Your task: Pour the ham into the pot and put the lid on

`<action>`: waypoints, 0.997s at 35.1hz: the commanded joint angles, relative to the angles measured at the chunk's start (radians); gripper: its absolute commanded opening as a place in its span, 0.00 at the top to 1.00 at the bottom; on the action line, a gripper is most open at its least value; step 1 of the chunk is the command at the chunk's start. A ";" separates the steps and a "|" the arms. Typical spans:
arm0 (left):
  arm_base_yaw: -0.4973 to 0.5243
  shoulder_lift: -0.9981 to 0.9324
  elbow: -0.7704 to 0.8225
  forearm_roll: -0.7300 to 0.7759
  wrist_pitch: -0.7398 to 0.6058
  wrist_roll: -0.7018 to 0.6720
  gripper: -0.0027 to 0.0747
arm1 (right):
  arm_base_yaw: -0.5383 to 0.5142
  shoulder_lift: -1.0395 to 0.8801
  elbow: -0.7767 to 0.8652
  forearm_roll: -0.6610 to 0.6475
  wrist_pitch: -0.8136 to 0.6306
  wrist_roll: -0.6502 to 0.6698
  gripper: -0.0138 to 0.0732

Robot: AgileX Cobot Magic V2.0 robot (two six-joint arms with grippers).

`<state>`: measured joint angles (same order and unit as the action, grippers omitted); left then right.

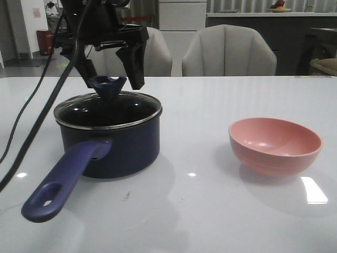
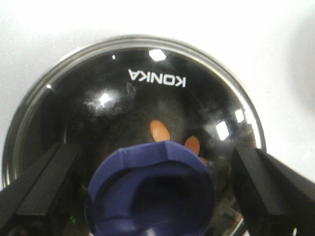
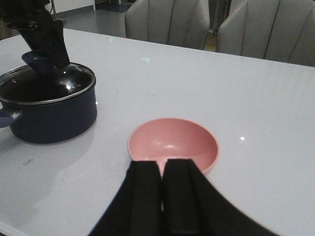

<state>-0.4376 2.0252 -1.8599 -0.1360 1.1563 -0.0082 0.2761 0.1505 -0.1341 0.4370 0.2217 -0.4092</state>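
The dark navy pot (image 1: 121, 145) stands on the left of the table, its purple-blue handle (image 1: 66, 176) pointing toward the front. The glass lid (image 1: 108, 108) sits on the pot. My left gripper (image 1: 111, 79) is open, one finger on each side of the lid's blue knob (image 1: 108, 85), apart from it. In the left wrist view the knob (image 2: 152, 191) lies between the fingers (image 2: 44, 184), and two orange ham pieces (image 2: 159, 130) show through the lid (image 2: 147, 93). My right gripper (image 3: 162, 164) is shut and empty, just short of the pink bowl (image 3: 173, 140).
The empty pink bowl (image 1: 275, 143) sits on the right of the white table (image 1: 200, 211). A black cable (image 1: 31, 126) hangs from the left arm down past the pot's left side. Two grey chairs (image 1: 229, 50) stand behind the table's far edge.
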 commanded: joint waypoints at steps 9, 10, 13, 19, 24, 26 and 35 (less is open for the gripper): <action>-0.007 -0.304 0.074 0.007 -0.120 -0.001 0.18 | 0.001 0.007 -0.027 0.009 -0.065 -0.007 0.67; -0.007 -0.338 0.105 0.007 -0.142 -0.001 0.18 | 0.001 0.007 -0.027 0.009 -0.065 -0.007 0.67; -0.007 -0.452 0.222 0.007 -0.210 -0.001 0.18 | 0.001 0.007 -0.027 0.009 -0.065 -0.007 0.67; -0.007 -0.684 0.468 0.010 -0.356 0.008 0.18 | 0.001 0.007 -0.027 0.009 -0.065 -0.007 0.67; -0.007 -0.871 0.653 0.010 -0.462 0.028 0.18 | 0.001 0.007 -0.027 0.009 -0.065 -0.007 0.67; -0.007 -0.950 0.724 0.010 -0.500 0.028 0.18 | 0.001 0.007 -0.027 0.009 -0.065 -0.007 0.67; -0.007 -1.361 1.028 0.010 -0.658 0.028 0.18 | 0.001 0.007 -0.027 0.009 -0.065 -0.007 0.67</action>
<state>-0.4376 0.7632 -0.8662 -0.1198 0.6173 0.0170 0.2761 0.1505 -0.1341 0.4370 0.2217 -0.4092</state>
